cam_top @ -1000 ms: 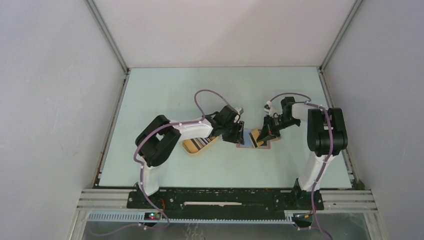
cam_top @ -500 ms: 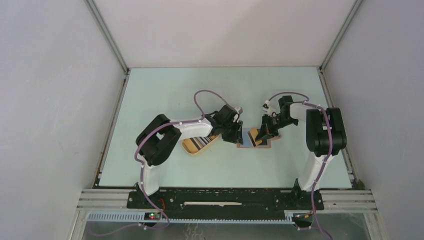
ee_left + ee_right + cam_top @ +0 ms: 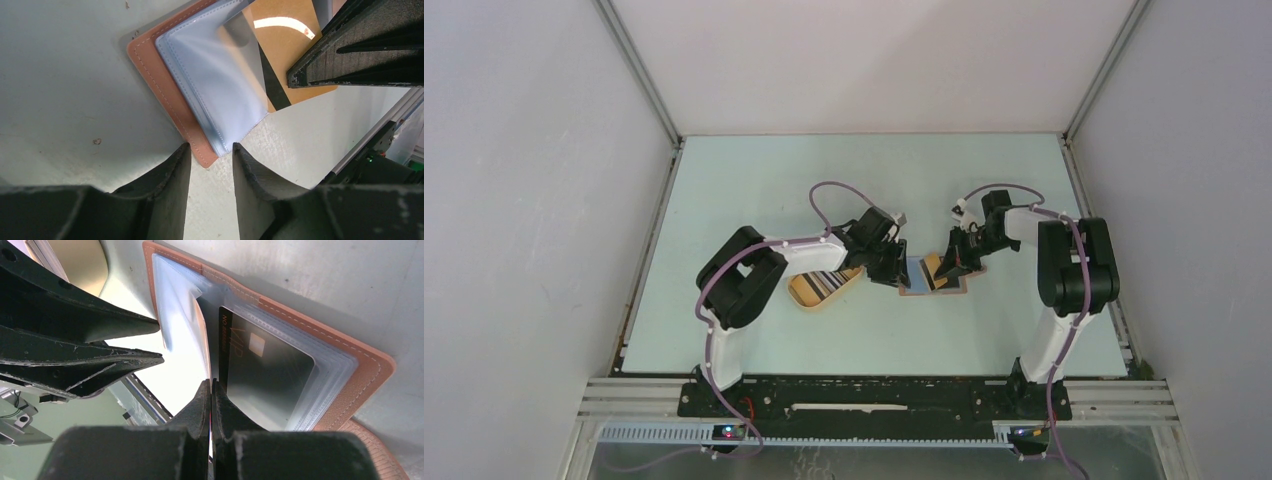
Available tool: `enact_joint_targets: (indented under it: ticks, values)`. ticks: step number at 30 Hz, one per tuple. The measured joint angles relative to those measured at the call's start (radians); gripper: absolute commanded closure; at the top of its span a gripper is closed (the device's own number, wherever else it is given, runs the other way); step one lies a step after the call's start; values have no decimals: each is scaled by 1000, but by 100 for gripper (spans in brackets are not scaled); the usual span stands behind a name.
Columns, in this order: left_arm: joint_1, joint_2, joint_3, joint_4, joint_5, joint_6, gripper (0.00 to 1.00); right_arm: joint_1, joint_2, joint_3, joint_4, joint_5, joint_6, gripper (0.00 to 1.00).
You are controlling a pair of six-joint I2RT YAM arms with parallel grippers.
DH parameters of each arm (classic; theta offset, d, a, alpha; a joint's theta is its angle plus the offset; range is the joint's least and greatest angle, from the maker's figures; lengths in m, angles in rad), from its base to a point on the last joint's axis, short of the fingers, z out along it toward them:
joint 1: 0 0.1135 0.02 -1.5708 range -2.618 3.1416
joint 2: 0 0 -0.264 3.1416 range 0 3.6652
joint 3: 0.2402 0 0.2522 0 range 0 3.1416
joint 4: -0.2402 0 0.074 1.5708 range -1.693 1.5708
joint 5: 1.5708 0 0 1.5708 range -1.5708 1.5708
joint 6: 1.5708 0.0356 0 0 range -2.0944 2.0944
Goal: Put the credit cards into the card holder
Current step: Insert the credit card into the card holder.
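Observation:
The reddish-brown card holder [image 3: 919,281] lies open on the table, its light blue lining and clear sleeves up. My right gripper [image 3: 951,266] is shut on the edge of a gold card with a black stripe [image 3: 270,370], which sits partly inside a clear sleeve of the holder [image 3: 350,357]; the jaws [image 3: 211,382] are pressed together on it. My left gripper [image 3: 892,270] is open, and its tips [image 3: 209,150] straddle the holder's near corner [image 3: 205,155]. The other credit cards [image 3: 827,283] lie as a striped stack in the yellow tray.
The yellow oval tray [image 3: 802,295] sits just left of the holder, under the left forearm. The two grippers face each other closely across the holder; the right fingers [image 3: 360,55] show in the left wrist view. White walls enclose the table.
My right gripper has edged left and down with the card, toward the holder. The holder has shifted slightly with it. The left gripper has barely moved.

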Motion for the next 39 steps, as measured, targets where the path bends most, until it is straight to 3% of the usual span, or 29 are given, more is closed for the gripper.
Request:
enact_joint_targets:
  ticks: [9,25,39]
  values:
    - [6,5,0,4,18,-8,59,19,-40,-24,35,51,37,100]
    - [12,9,0,8,35,-17,60,54,-63,-29,47,130,46,76]
    - [12,12,0,18,43,-25,60,92,-72,-29,50,190,32,65]
